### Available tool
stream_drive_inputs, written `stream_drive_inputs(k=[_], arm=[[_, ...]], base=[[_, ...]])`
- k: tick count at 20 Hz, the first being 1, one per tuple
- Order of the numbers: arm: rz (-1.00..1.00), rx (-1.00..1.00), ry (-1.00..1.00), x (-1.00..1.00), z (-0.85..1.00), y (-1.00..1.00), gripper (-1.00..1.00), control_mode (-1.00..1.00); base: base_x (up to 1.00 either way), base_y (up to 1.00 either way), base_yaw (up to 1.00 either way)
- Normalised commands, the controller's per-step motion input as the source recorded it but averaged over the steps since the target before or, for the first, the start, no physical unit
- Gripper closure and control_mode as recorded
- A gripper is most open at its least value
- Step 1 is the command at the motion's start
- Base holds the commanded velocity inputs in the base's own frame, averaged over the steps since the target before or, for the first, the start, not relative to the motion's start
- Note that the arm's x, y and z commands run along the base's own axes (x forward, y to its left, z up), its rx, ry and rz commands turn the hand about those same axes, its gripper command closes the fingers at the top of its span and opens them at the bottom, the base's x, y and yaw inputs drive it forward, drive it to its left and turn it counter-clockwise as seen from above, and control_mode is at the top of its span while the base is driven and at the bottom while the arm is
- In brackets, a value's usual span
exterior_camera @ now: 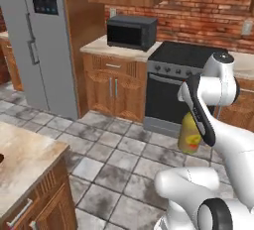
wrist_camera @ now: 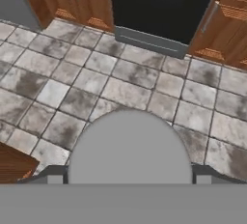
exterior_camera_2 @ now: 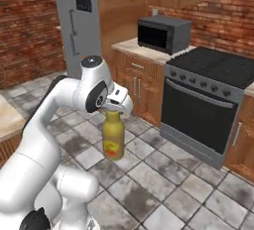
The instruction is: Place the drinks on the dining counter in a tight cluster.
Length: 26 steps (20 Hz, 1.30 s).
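Note:
A tall olive-yellow bottle [exterior_camera_2: 113, 137] with a red-yellow label hangs upright in mid-air over the tiled floor, and my gripper [exterior_camera_2: 113, 109] is shut on its top. In the left base view the same bottle [exterior_camera: 189, 134] shows beside my forearm. In the hand view its round grey cap [wrist_camera: 129, 146] sits between my fingertips [wrist_camera: 54, 174]. A corner of the dining counter [exterior_camera: 27, 157], beige marble over brown wood, lies at the lower left, well away from the bottle. The counter's edge [exterior_camera_2: 7, 119] also shows at the left of the right base view.
Ahead stand a black oven with a cooktop [exterior_camera_2: 208, 110], wooden cabinets [exterior_camera: 115, 87] with a microwave [exterior_camera: 131, 31] on top, and a grey fridge [exterior_camera: 42, 40]. Grey floor tiles [wrist_camera: 120, 83] spread between the counter and the oven.

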Motion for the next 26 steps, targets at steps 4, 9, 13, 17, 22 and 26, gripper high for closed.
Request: stream_drive_inputs(k=[4, 9, 13, 17, 22, 26], arm=[[0.0, 0.0, 0.0, 0.0, 0.0, 0.0, 1.0, 1.0], [0.0, 0.0, 0.0, 0.0, 0.0, 0.0, 1.0, 1.0], [0.0, 0.0, 0.0, 0.0, 0.0, 0.0, 1.0, 1.0], [0.0, 0.0, 0.0, 0.0, 0.0, 0.0, 1.0, 1.0], [0.0, 0.0, 0.0, 0.0, 0.0, 0.0, 1.0, 1.0], [0.0, 0.0, 0.0, 0.0, 0.0, 0.0, 1.0, 1.0]], base=[[0.01, 0.08, 0.88], [0.11, 0.01, 0.86], [0.15, 0.03, 0.82], [0.26, 0.13, 0.59], [0.42, 0.22, 0.24], [0.5, 0.3, 0.14]])
